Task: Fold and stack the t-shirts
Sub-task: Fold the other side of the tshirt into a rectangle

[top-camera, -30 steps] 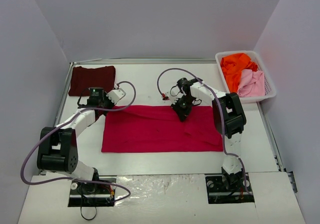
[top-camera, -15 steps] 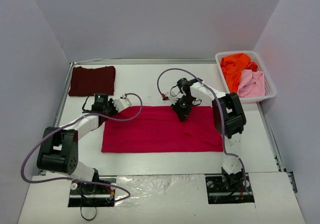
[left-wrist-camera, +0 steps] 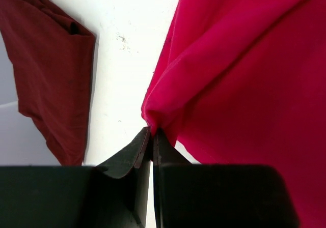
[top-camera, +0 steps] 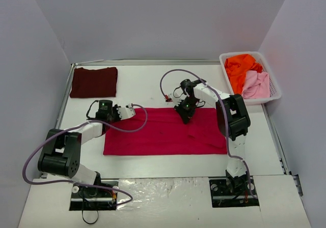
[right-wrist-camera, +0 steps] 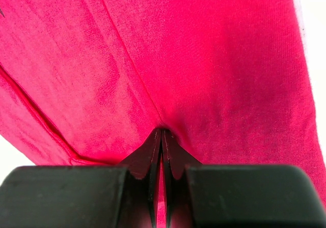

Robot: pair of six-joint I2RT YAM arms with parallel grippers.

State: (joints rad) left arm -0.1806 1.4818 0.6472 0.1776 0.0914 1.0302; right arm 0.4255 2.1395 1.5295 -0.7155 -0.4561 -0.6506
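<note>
Views: one overhead, two wrist.
Overhead looks down from behind; both wrist views (very close) share its crimson t-shirt (top-camera: 163, 134).

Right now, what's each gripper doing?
Left gripper: shut on the crimson t-shirt.
Right gripper: shut on the same crimson t-shirt.

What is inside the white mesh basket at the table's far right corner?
The basket holds a crumpled orange t-shirt with a pale pink t-shirt beside it, nearer the arms. Whatever lies beneath them, including the basket floor, is covered.
</note>
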